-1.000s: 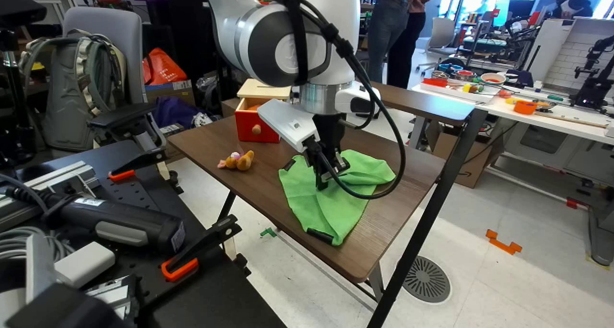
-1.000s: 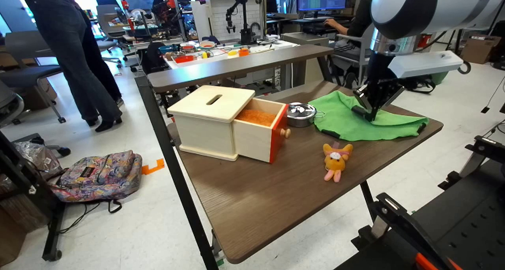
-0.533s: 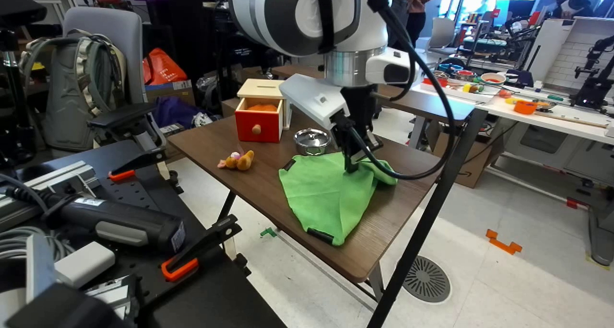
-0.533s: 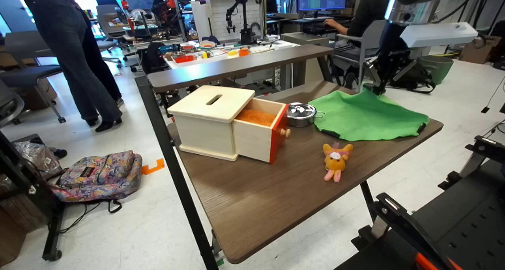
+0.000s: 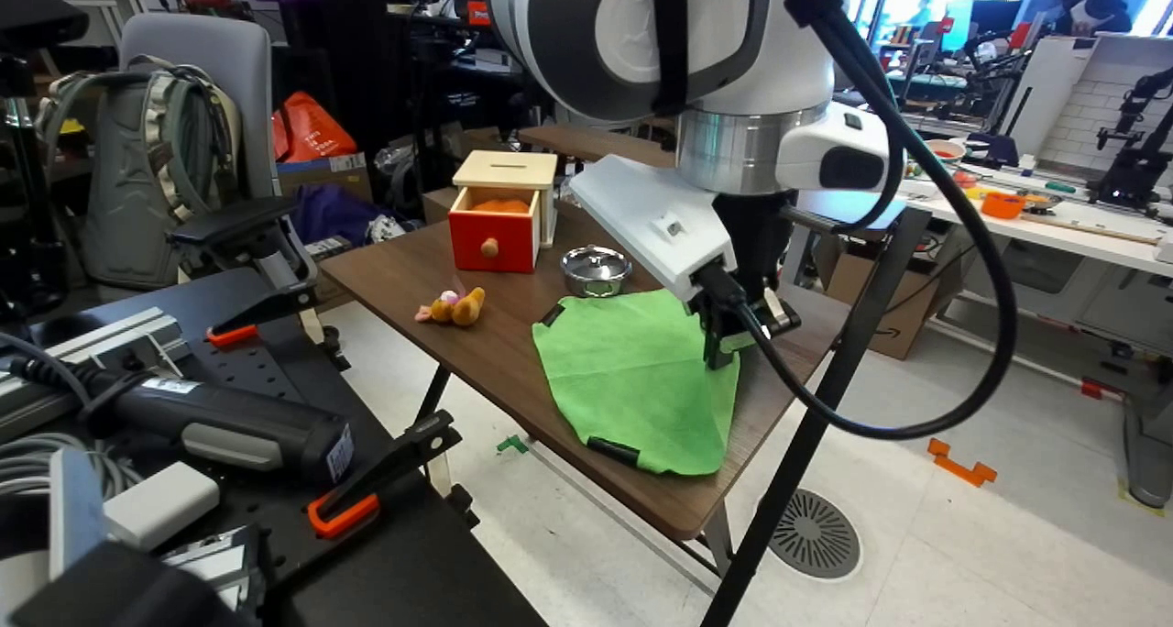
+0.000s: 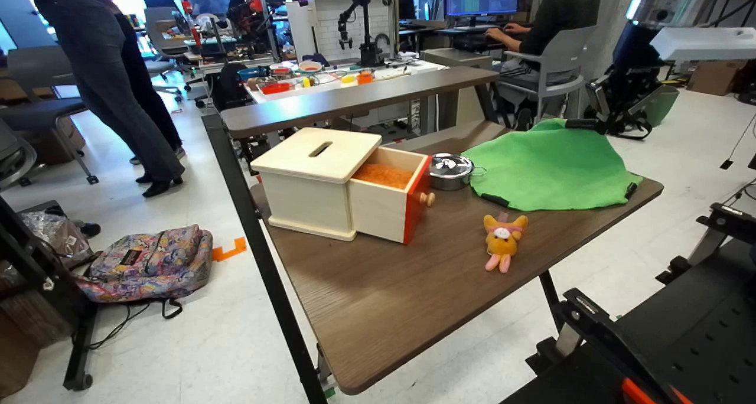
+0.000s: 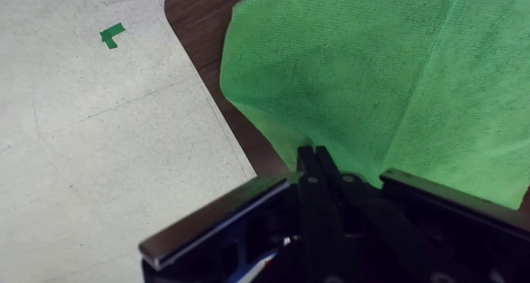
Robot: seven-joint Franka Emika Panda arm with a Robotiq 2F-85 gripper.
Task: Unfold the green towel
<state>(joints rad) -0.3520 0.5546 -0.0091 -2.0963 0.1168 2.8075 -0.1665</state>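
The hand (image 7: pixel 314 149) is pointing downward and is gripping one edge of the green towel (image 7: pixel 368 76); in the wrist view its two fingers (image 7: pixel 307 163) are standing side by side, with the cloth running up to their tips. The towel is lying mostly spread on the counter (image 6: pixel 366 309), while the gripped edge (image 6: pixel 552 127) is standing raised above the surface in an exterior view. A crease (image 7: pixel 426 68) is running through the cloth, and black strips (image 5: pixel 612 450) are marking parts of its border. A lidded metal pot (image 6: pixel 451 170) is standing just beside the towel (whether the two are touching, the views are not settling). A plush toy (image 6: pixel 502 244) is lying near the towel and apart from it. A wooden box (image 6: pixel 304 197) is standing on the counter, the pot sitting between it and the towel. Its red-fronted drawer (image 6: pixel 379 209) is sitting partly out and is holding orange material (image 6: pixel 383 175).
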